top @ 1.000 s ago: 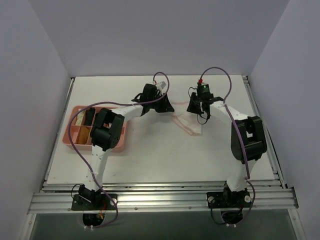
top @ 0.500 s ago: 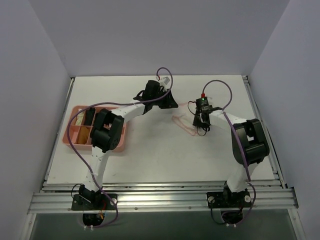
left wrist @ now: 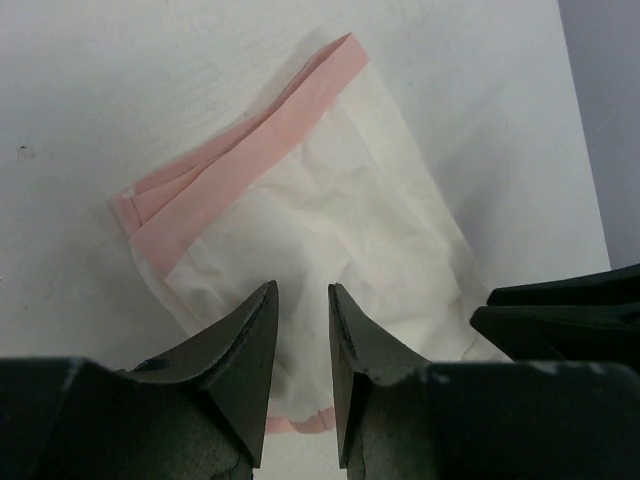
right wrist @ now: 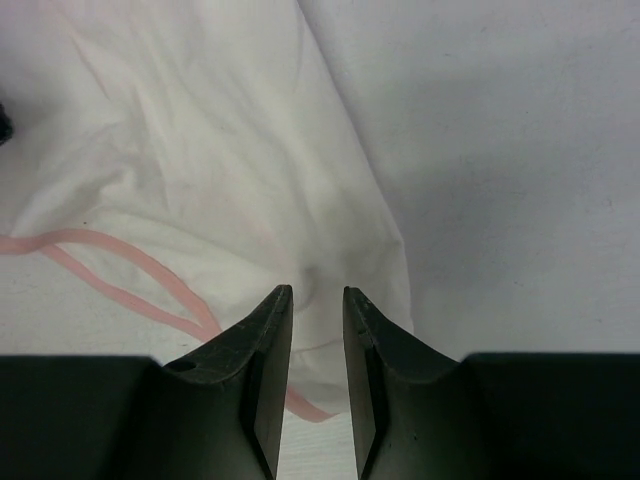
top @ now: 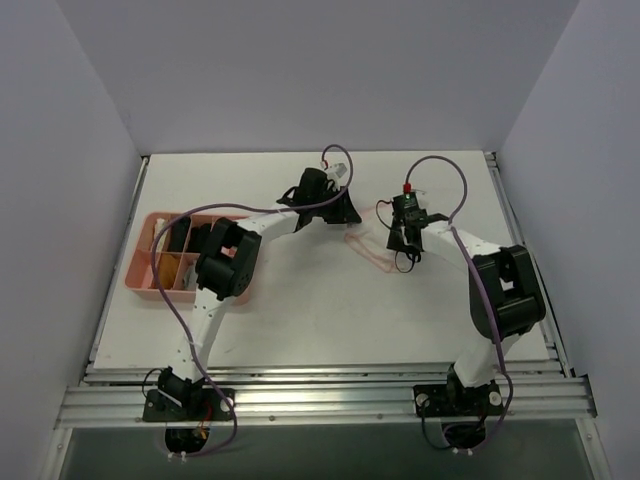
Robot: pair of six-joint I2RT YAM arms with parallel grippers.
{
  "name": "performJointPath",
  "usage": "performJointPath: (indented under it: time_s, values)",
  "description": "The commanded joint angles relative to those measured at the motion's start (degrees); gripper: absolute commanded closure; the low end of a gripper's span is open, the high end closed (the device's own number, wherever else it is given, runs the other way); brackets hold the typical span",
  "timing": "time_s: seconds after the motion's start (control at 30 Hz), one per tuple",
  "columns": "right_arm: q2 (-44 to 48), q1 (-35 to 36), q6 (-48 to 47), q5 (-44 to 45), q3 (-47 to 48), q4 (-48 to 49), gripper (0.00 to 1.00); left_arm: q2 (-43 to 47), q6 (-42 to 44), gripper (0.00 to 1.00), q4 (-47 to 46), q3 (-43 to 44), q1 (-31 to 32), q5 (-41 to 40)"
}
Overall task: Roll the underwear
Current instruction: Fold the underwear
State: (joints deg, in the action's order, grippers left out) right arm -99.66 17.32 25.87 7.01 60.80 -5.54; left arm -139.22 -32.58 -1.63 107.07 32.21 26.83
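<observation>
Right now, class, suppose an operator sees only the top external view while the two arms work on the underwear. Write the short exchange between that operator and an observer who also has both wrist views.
Operator: From above, the left arm hides its own fingers. How do they stand?
Observer: In the left wrist view the left gripper shows a narrow gap between its fingers, directly over the underwear. I cannot tell whether any cloth is pinched.
Operator: And the right one?
Observer: The right gripper also shows a narrow gap, over white fabric near the garment's edge, where a crease runs towards the gap.
Operator: Is the cloth lying single?
Observer: No. The pink band lies doubled along the near left edge, one layer over another.
</observation>
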Motion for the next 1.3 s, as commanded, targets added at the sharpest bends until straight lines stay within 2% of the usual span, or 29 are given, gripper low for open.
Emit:
performJointPath:
  time_s: [0.0,0.17,0.33,0.63,0.8,1.03,1.27]
  values:
    - [3.5,0.3,0.2,3.4,-0.7,-2.4,0.77,-2.2,1.1,0.64,0.8,3.8,0.1,0.2]
    - [3.1,0.3,1.6,4.3,-4.8,-0.9,0.77,-5.3,3.0,0.64,5.0,7.2,-0.3,-1.3]
    - [2.2,0.3,2.8,5.4,-8.4,0.5,0.78,-5.3,4.2,0.64,5.8,6.9,-1.1,-1.9]
    - [4.4,1.7,1.1,5.7,-7.8,-0.7,0.75,-4.0,7.6,0.62,8.2,5.8,-1.1,0.1]
    - [8.8,2.5,-0.4,2.1,-5.4,-0.7,0.74,0.7,8.0,0.59,5.8,1.2,-0.8,1.1]
    - [7.3,3.1,-1.3,-5.5,-6.8,3.5,0.76,0.4,8.1,0.57,7.9,3.1,-0.7,2.9]
    - [5.3,4.3,0.1,-3.8,-12.0,5.0,0.78,-1.1,9.3,0.56,10.1,3.6,-0.9,2.3]
